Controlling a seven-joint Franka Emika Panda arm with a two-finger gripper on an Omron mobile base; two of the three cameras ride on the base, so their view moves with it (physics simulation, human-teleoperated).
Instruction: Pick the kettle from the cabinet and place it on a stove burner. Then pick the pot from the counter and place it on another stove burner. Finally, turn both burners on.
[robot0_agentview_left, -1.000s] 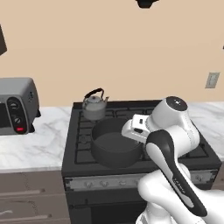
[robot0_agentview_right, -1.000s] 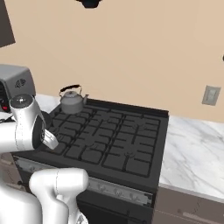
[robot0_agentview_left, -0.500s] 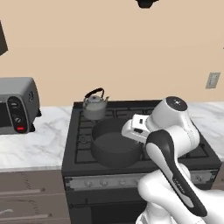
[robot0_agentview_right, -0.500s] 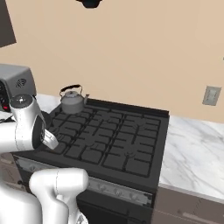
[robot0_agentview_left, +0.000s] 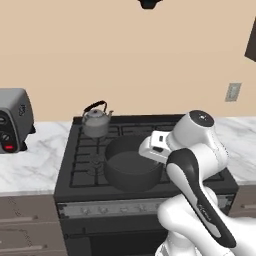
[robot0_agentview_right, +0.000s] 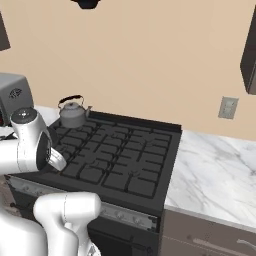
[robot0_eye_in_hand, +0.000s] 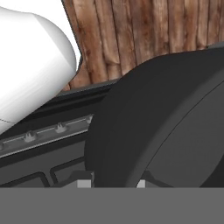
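The pot (robot0_agentview_left: 132, 170) is held empty in the gripper above the near-left part (robot0_agentview_left: 90, 167) of the stove, with the kettle (robot0_agentview_left: 96, 121) sitting on the far-left burner just behind it. The gripper (robot0_eye_in_hand: 109, 183) is hanging at the pot's right rim, its tips gripping the wall. Knobs (robot0_eye_in_hand: 43, 132) are lying along the stove's near front panel, below and nearward of the hand.

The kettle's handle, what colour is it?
Black. The kettle itself is grey metal, and its arched handle shows best in the left base view.
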